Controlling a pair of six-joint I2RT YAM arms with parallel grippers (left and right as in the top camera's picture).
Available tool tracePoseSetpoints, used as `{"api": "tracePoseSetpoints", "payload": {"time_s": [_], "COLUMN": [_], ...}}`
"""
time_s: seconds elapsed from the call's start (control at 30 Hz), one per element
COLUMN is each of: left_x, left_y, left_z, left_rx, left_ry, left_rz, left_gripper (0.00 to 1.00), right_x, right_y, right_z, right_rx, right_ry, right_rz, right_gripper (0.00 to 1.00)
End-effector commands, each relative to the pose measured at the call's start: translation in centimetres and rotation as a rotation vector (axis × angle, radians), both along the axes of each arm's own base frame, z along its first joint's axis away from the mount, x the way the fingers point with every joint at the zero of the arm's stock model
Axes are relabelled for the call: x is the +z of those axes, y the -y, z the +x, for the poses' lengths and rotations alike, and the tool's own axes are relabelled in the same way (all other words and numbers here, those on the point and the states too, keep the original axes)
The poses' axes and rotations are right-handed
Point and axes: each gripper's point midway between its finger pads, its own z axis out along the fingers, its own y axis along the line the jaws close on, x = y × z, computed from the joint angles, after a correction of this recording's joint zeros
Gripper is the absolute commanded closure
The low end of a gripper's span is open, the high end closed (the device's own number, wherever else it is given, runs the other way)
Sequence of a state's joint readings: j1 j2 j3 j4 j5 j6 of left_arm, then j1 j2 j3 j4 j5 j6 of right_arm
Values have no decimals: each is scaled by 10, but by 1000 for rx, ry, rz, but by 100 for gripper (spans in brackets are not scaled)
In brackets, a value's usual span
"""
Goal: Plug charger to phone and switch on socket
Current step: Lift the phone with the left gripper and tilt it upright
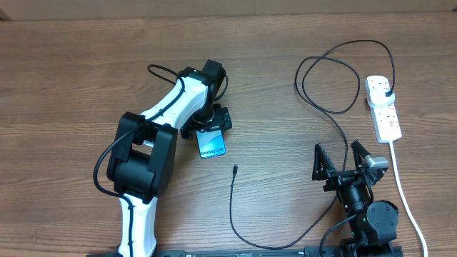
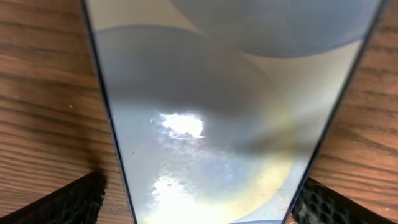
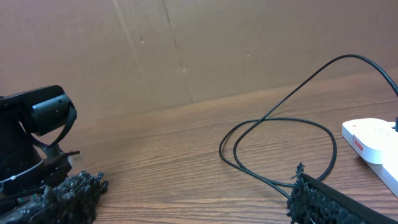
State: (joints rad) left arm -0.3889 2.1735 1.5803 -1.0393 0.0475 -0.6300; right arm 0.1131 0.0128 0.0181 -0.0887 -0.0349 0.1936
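The phone [image 1: 212,147] lies flat on the wooden table with its cyan screen lit. My left gripper [image 1: 213,127] hangs right over its far end, open. In the left wrist view the phone [image 2: 224,112] fills the frame between the two fingers of the left gripper [image 2: 199,202], and bare wood shows between the left finger and the phone's edge. The charger [image 1: 230,203] is a thin black cable whose loose tip [image 1: 235,169] rests right of the phone. Its black plug [image 1: 386,91] sits in the socket [image 1: 382,107]. My right gripper [image 1: 339,160] stands open and empty by the cable [image 3: 221,151].
The socket's thick white cord [image 1: 403,193] runs down the right side, past the right arm's base. The charger loops widely at the back right, left of the white socket [image 3: 373,140]. A cardboard wall [image 3: 186,50] closes the far side.
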Motion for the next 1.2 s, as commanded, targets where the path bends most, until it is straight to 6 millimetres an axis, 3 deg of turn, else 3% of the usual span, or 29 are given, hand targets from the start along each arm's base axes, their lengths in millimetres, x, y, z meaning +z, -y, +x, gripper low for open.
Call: {"api": "tracePoseSetpoints", "payload": {"time_s": [0.0, 0.2, 0.5, 0.6, 0.9, 1.17], "left_x": [-18, -26, -26, -26, -20, -16], "left_y": [-6, 0, 0, 1, 20, 8], "left_z": [-4, -6, -6, -6, -9, -6], "left_rx": [-3, -3, -3, -6, -106, -98], "left_ry": [-16, -14, -14, -16, -52, -71], "left_rz": [12, -21, -21, -28, -215, -285], "left_gripper": [5, 13, 16, 23, 28, 32], "right_x": [-1, -1, 0, 0, 0, 0], "right_y": [1, 1, -7, -7, -7, -7], "right_z": [0, 0, -1, -1, -1, -1], "right_rx": [-6, -7, 42, 41, 41, 41], "right_ry": [8, 8, 5, 3, 3, 3], "right_rz": [-12, -12, 31, 43, 43, 43], "right_gripper": [0, 0, 0, 0, 0, 0]}}
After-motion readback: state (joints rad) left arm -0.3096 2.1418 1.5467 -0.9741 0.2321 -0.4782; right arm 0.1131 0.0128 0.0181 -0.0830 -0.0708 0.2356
